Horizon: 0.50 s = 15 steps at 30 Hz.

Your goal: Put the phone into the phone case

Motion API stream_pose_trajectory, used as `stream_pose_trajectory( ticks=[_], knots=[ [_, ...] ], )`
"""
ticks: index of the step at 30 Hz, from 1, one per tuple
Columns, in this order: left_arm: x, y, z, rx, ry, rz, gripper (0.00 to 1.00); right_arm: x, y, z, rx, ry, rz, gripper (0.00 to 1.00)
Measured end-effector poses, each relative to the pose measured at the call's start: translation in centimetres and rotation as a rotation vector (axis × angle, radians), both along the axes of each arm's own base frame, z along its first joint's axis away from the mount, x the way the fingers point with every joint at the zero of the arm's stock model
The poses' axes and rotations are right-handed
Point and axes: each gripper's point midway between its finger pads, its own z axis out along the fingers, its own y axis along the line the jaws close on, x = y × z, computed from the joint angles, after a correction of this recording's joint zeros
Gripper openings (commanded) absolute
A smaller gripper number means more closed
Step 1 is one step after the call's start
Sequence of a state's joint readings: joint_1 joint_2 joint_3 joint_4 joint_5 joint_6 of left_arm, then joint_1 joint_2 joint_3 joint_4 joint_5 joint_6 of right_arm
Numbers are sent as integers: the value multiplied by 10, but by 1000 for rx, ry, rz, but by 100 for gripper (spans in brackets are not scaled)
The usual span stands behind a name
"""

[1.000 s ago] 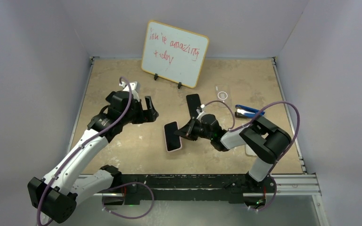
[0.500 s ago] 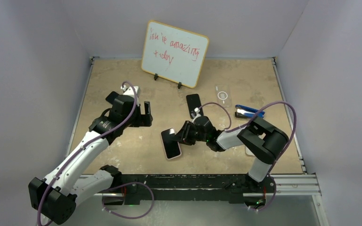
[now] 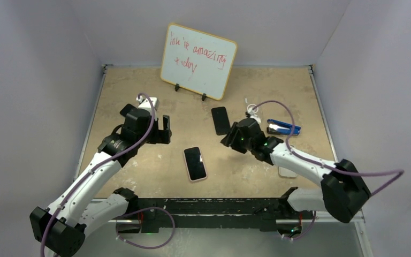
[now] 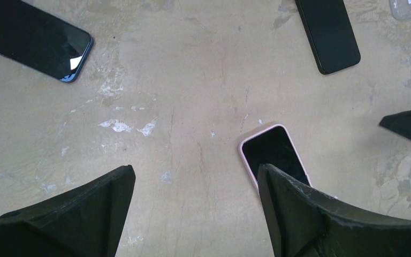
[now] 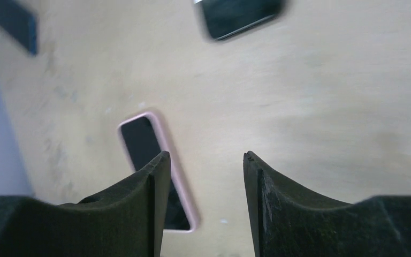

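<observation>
The tabletop (image 3: 139, 91) is tan with pale whitish scuff marks. The phone (image 3: 195, 164) toward the near edge has a black screen and a pale pink rim. The second phone (image 3: 220, 120), farther back, is plain black, the blue object (image 3: 283, 127) lies near the right edge, and the whiteboard (image 3: 198, 52) at the far edge is white with an orange-yellow frame and red handwriting.

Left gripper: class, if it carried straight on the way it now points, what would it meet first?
Probably the bare table, just beside the pink-cased phone, though depth is unclear.
</observation>
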<state>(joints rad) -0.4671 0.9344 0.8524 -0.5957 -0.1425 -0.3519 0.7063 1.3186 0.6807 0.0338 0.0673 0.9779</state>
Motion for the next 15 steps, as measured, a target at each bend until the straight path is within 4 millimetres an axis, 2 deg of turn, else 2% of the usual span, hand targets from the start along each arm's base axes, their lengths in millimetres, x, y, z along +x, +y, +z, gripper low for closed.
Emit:
stream_pose_trajectory(
  ticks=[6,11,15],
  knots=[
    [1,0,1,7,-9,-9,88,4,-96,0,-255,-3,-216,52],
    [1,0,3,8,-17,-17,88,1,-148,-2,-403,-1,-302,46],
    [1,0,4,5,-23,-18,88,-1,-185,-21,-507,56,-339,45]
  ],
)
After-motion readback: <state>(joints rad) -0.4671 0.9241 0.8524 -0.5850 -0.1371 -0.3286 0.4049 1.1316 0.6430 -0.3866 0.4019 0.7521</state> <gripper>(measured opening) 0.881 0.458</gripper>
